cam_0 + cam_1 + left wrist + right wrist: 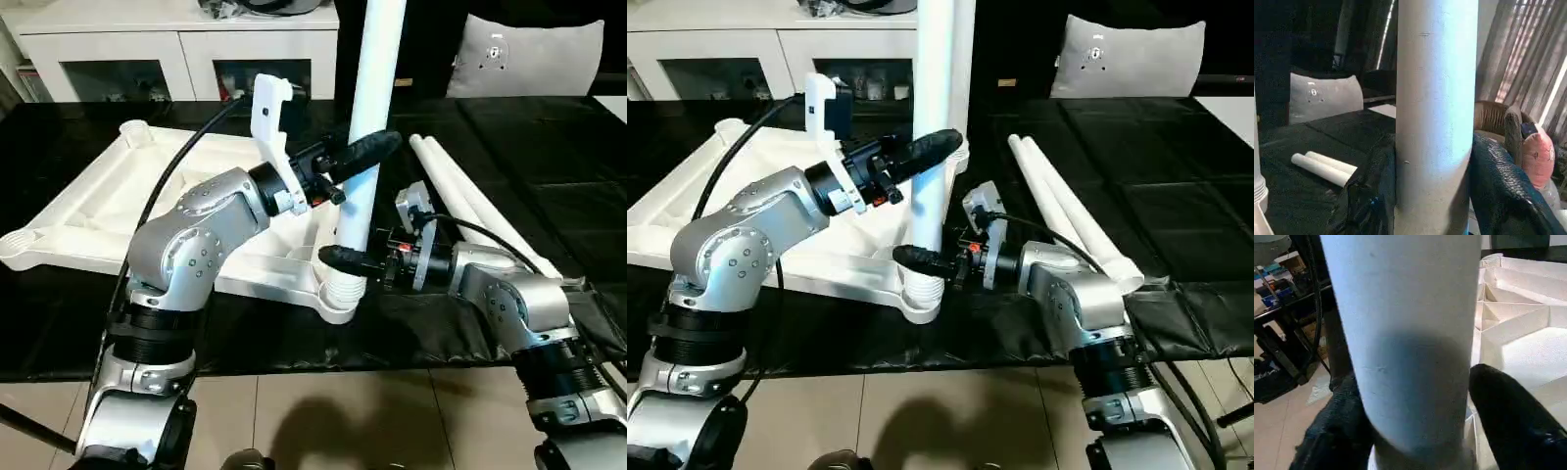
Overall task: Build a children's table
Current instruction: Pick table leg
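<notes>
White plastic rectangular tabletop (118, 211) lies upside down on the black table (549, 186), ribbed underside up, round sockets at the corners. One long tapered white tubular leg (364, 147) stands upright in the near corner socket (340, 291), closest to the robot. Two more white tubular legs (480, 211) lie side by side on the black surface, off to the robot's right, well apart from the tabletop.

Left gripper (358, 157) is on the upright leg partway up. In the left wrist view its black fingers (1498, 191) sit on both sides of the tube, touching it, so it is holding the leg at a medium spread. Right gripper (355, 262) is low on the same leg, just above the socket. Right wrist view shows one finger (1508, 416) with a thin gap to the tube and the other close on the far side. Spread looks wide, straddling the leg; cannot tell if it is actually clamped.

Judgement: step in hand is seating/twisting this leg into the socket. The far right corner socket (134, 130) already has a leg in it, and I judge most of the task is left.

Risks:
- Leg is tall and held low, so any sideways push from either arm tilts it and it binds or pops out of the socket.
- If the right fingers are loose, a twist slips on the smooth plastic and the leg never seats.
- Pushing down at one corner could tip or slide the light tabletop on the slick black cover.
- Right arm is near the loose legs; a swing could roll them off.
</notes>
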Controlling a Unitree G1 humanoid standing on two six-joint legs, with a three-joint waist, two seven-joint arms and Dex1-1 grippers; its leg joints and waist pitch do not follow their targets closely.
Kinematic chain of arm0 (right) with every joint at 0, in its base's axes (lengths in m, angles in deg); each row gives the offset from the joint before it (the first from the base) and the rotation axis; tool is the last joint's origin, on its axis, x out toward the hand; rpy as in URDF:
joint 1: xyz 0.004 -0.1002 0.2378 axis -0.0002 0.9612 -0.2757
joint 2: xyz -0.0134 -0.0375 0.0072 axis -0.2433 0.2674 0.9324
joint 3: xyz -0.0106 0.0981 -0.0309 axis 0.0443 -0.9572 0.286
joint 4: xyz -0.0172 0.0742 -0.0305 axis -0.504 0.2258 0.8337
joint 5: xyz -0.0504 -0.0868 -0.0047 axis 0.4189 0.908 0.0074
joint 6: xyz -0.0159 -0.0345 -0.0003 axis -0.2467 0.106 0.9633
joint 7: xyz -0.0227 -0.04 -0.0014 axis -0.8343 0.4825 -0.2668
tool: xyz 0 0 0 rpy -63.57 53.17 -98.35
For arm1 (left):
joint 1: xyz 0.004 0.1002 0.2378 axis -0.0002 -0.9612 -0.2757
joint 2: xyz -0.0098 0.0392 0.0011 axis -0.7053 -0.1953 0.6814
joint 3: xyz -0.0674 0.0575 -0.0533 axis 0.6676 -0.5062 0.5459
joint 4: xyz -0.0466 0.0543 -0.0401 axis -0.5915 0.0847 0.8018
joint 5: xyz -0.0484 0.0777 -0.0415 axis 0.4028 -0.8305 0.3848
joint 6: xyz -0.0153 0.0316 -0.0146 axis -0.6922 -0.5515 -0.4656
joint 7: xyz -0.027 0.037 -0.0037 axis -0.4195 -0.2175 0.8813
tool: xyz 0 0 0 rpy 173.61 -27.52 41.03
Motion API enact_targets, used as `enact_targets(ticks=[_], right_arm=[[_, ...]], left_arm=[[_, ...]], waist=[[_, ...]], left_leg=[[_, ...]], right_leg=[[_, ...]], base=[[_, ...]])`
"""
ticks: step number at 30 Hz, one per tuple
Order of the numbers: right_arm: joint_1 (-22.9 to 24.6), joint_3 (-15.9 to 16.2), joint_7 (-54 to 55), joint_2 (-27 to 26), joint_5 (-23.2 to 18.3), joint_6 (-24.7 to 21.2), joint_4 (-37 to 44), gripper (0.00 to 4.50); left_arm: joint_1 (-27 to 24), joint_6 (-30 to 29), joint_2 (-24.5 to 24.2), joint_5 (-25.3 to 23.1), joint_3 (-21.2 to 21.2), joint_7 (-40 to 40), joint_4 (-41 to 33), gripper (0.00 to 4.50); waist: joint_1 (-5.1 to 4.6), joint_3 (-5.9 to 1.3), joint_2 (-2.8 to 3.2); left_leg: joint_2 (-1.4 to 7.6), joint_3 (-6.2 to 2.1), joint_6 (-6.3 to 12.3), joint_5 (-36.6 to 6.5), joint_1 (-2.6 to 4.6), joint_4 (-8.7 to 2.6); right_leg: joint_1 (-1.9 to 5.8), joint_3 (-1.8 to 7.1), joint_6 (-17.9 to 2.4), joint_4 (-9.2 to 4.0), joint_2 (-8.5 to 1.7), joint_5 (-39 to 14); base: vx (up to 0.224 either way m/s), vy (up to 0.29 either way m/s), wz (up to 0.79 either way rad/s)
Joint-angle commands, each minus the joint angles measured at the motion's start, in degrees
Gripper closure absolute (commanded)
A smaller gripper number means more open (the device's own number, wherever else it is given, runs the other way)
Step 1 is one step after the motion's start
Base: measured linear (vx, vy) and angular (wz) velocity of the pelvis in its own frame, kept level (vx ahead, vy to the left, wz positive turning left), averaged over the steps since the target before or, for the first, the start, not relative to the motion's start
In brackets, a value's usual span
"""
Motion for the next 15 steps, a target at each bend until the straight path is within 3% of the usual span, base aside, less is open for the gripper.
enact_targets(ticks=[1, 8, 15], right_arm=[[-1.50, -0.67, 0.20, 0.00, 0.08, -0.01, -1.01, 1.80], [-1.67, -0.57, 0.18, -0.40, 0.32, 0.23, -1.80, 2.40], [-2.04, -0.48, 0.19, -0.72, 1.08, 1.19, -3.20, 2.51]], left_arm=[[-0.11, 0.39, -0.40, -0.76, -0.99, 0.91, -1.16, 2.73], [-0.07, 0.49, -0.51, -1.41, -1.61, 1.53, -1.17, 2.73], [-0.18, 0.74, -1.35, -2.50, -3.52, 2.92, -1.61, 2.73]], waist=[[0.02, -4.42, -1.20], [0.07, -4.52, -1.15], [0.09, -4.48, -1.21]], left_leg=[[1.96, -0.37, 2.43, -4.81, 0.55, -3.31], [1.94, -0.37, 2.51, -4.16, 0.51, -3.25], [1.96, -0.37, 2.30, -4.58, 0.55, -3.29]], right_leg=[[3.28, 2.12, -11.09, -3.74, -3.94, -9.75], [3.34, 2.13, -11.25, -3.56, -3.95, -8.44], [3.30, 2.15, -11.07, -3.62, -4.00, -9.35]], base=[[0.000, 0.000, 0.00], [0.000, 0.000, 0.00], [0.000, 0.000, 0.00]])
